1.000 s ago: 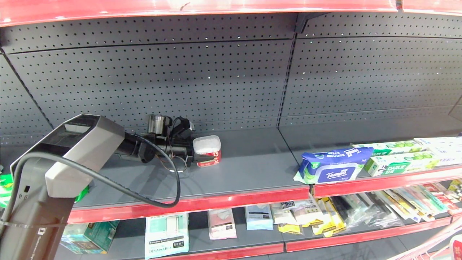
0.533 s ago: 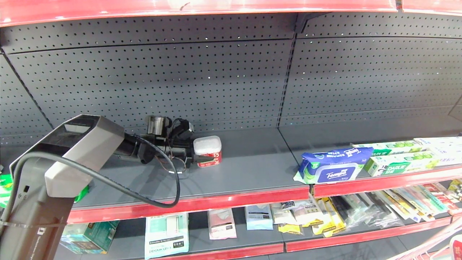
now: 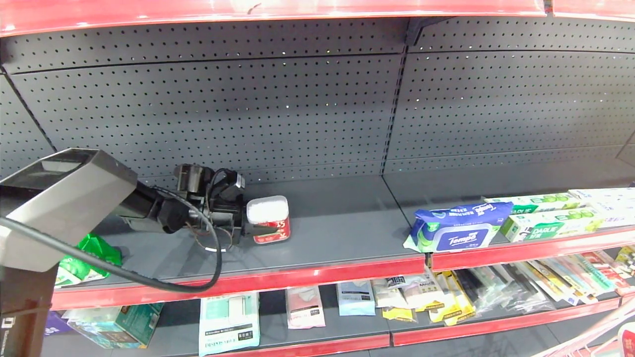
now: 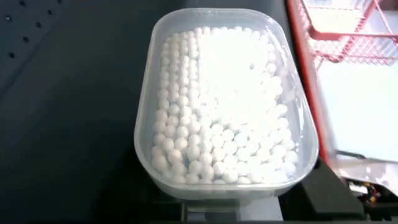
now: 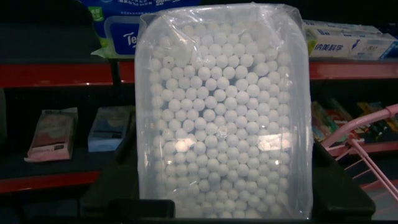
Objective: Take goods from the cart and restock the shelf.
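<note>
Left fingers point(image 3: 259, 229) pinch a clear tub point(image 3: 268, 210) of tiny white beads, red label, over the grey shelf point(image 3: 342, 233). Right fingers point(image 5: 326, 171) clamp a second tub point(image 5: 221, 106), same beads.

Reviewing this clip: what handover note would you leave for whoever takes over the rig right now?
Grippers: left gripper shut on a clear tub of white beads with a red label, low over or on the grey upper shelf, left bay; right gripper shut on a second clear tub of white beads, held before the shelves.
Done: first tub is at the shelf.
Left: release it, withdraw, then shelve the second tub.
</note>
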You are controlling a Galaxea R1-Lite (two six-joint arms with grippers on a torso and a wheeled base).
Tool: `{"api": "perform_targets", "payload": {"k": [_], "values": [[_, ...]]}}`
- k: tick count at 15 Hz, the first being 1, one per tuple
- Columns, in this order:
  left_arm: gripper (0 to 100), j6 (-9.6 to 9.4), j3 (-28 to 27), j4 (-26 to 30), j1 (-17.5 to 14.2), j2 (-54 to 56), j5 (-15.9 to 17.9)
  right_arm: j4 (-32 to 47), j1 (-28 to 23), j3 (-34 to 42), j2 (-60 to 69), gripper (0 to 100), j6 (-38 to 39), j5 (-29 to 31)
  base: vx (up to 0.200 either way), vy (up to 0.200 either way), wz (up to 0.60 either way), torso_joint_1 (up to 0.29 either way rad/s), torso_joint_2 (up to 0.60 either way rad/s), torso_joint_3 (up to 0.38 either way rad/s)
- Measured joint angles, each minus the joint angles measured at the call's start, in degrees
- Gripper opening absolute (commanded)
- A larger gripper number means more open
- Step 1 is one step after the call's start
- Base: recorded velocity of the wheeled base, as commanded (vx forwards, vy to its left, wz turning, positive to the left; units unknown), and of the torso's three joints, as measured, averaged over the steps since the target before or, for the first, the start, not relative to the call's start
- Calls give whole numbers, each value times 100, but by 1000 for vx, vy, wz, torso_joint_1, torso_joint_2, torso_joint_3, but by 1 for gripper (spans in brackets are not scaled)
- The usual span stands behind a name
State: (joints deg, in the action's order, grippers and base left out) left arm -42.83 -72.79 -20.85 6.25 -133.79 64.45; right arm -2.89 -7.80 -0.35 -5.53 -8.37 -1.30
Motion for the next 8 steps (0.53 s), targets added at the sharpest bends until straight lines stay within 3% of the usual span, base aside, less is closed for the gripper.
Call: {"api": "perform_targets", "payload": {"k": [3, 6, 8], "values": [[0, -525, 592, 11, -204, 293, 138, 0, -2, 0, 0, 0, 4, -2, 0, 0, 0, 0, 0, 0], [0, -714, 1237, 18, -257, 588, 236, 2, 0, 0, 0, 0, 6, -4, 0, 0, 0, 0, 0, 0], [0, -994, 1493, 18, -323, 692, 294, 2, 0, 0, 0, 0, 4, -4, 0, 0, 0, 0, 0, 0]]}}
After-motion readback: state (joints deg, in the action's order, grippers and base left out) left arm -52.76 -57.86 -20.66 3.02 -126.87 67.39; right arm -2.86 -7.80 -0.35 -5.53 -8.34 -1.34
